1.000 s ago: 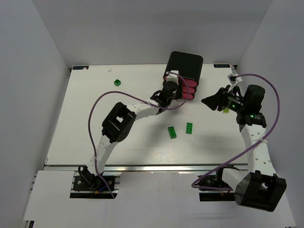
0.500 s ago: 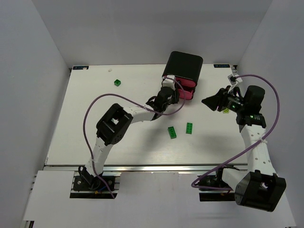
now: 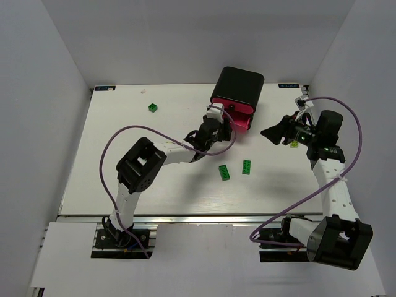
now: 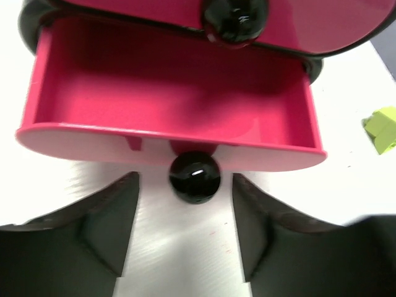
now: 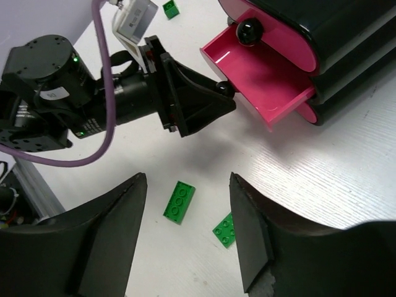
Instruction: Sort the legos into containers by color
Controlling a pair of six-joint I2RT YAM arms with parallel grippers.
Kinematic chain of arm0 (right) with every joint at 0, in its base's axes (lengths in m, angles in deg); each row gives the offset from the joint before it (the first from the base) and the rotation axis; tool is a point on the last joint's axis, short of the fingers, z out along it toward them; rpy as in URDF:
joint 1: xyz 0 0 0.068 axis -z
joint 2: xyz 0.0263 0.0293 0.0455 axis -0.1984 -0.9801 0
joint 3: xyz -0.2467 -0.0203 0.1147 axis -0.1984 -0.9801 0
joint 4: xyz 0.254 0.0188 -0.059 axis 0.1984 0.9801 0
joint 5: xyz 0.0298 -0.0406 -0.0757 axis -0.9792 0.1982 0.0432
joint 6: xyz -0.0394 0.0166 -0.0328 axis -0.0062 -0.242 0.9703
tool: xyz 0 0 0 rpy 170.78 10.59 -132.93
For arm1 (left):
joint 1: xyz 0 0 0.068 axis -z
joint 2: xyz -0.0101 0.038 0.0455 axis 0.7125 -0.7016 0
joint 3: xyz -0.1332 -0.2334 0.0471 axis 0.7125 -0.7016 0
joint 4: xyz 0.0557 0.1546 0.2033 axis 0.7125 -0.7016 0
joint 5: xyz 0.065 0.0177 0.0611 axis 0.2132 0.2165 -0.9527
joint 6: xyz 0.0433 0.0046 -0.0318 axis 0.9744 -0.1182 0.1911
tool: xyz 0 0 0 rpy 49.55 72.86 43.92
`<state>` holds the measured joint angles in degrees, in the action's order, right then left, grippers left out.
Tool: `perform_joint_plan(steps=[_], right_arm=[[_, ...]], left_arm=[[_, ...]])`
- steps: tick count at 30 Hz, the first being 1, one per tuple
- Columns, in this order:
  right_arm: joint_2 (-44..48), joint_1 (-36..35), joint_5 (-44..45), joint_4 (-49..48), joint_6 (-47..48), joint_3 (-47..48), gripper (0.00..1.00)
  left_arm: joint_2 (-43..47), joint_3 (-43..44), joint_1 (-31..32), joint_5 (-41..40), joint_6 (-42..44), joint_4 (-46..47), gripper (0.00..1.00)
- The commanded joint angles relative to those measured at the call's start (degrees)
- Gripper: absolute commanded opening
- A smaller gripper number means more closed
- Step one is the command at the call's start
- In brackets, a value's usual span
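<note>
The black cabinet (image 3: pixel 239 84) stands at the back of the table with one pink drawer (image 3: pixel 235 116) pulled out; it looks empty in the left wrist view (image 4: pixel 173 105). My left gripper (image 3: pixel 218 125) is open, and its fingers stand either side of that drawer's black knob (image 4: pixel 194 176) without touching it. My right gripper (image 3: pixel 267 132) is open and empty, held above the table. Two dark green flat bricks (image 3: pixel 224 172) (image 3: pixel 247 166) lie in the middle and show below the right gripper (image 5: pixel 179 201) (image 5: pixel 226 229). A green cube (image 3: pixel 153 107) sits at the far left. A lime-yellow block (image 3: pixel 294 143) lies by the right arm.
The drawer above the open one is shut, its knob (image 4: pixel 235 21) showing. Purple cables loop from both arms over the table. White walls close in the table on the left, back and right.
My left gripper has drawn back from the cabinet toward the near left, and the pink drawer now stands out. The right arm has barely moved.
</note>
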<state>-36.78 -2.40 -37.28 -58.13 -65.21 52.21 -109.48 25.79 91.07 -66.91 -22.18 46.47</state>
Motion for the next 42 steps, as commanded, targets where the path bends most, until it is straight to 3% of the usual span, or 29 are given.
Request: perform_joint_plan(steps=[1, 6, 14, 15, 17, 18, 19, 21, 23, 24, 25, 26, 29, 34, 42], right_arm=[[-0.49, 0.02, 1.40, -0.90, 2.90, -0.47, 0.62], [-1.64, 0.19, 7.98, 1.12, 7.02, 0.50, 0.64], [-2.52, 0.37, 20.99, 1.65, 10.55, 0.76, 0.62], [-2.60, 0.37, 24.75, 1.65, 10.90, 0.85, 0.60], [-3.57, 0.63, 28.03, 1.21, 11.34, 1.20, 0.44], [-4.70, 0.98, 31.00, 1.47, 11.60, 1.81, 0.27], [-5.32, 1.16, 32.33, 1.91, 11.87, 2.43, 0.19], [-7.60, 1.85, 34.79, 3.40, 12.13, 3.39, 0.12], [-9.28, 2.21, 35.60, 4.81, 12.92, 5.06, 0.17], [-10.42, 2.39, 36.04, 5.51, 13.18, 5.59, 0.24], [-12.86, 2.82, 36.21, 6.91, 13.62, 6.12, 0.43], [-14.37, 3.00, 36.56, 7.88, 14.76, 7.78, 0.51], [-20.87, 3.18, 38.58, 11.14, 17.39, 11.29, 0.66], [-31.07, 2.92, 44.64, 15.01, 21.09, 17.71, 0.75], [-39.51, 2.74, 50.80, 16.77, 22.94, 24.75, 0.74]], left_arm=[[5.77, -0.71, -0.71, -0.10, -0.48, -1.53, 0.72], [10.07, -3.24, -0.71, 1.13, -0.57, -3.72, 0.82], [29.46, -11.86, -1.24, 0.00, 0.74, -11.18, 0.84], [31.42, -12.30, -1.24, -0.36, 1.09, -16.07, 0.82], [37.20, -13.88, -1.24, -1.84, 3.02, -21.10, 0.65], [39.24, -14.59, -1.24, -2.29, 3.64, -26.52, 0.56], [41.26, -16.16, -1.76, -2.81, 5.13, -28.84, 0.40], [46.86, -17.75, -1.77, -4.66, 6.71, -35.68, 0.29], [50.31, -19.42, -1.77, -6.50, 9.26, -39.04, 0.28], [53.64, -21.34, -1.77, -8.25, 10.06, -41.15, 0.34], [55.06, -22.32, -1.77, -9.66, 10.85, -42.04, 0.43], [56.47, -23.11, -1.77, -11.07, 11.90, -42.57, 0.67], [60.26, -24.79, -1.77, -14.32, 14.88, -43.45, 0.83], [63.51, -25.05, -1.77, -14.52, 15.69, -43.81, 0.85], [64.31, -25.32, -1.77, -11.26, 15.95, -43.45, 0.85]])
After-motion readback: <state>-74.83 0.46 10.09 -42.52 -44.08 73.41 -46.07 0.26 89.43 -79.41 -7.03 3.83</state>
